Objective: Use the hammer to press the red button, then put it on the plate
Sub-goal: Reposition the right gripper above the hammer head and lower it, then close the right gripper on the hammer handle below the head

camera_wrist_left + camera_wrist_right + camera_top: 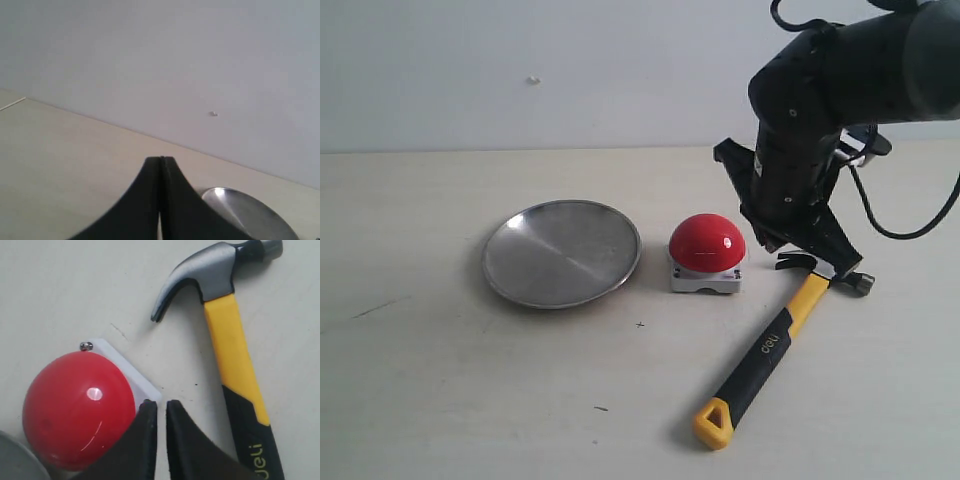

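The hammer (775, 345) lies flat on the table, dark head (215, 270) to the far right, yellow loop toward the front edge. To the left of its head sits the red button (707, 243) on its grey base. Further left rests the plate (560, 252), with nothing in it. My right gripper (772, 240) hangs pointing down, between the button and the hammer's handle. In the right wrist view the right gripper (161, 407) shows a narrow gap between its jaws and holds nothing. My left gripper (160, 159) is shut and empty, with the plate's rim (245, 210) just beyond it.
A pale wall runs behind the light tabletop (470, 390). The right arm's dark body (820, 110) and its cable (910, 225) rise above the hammer's head.
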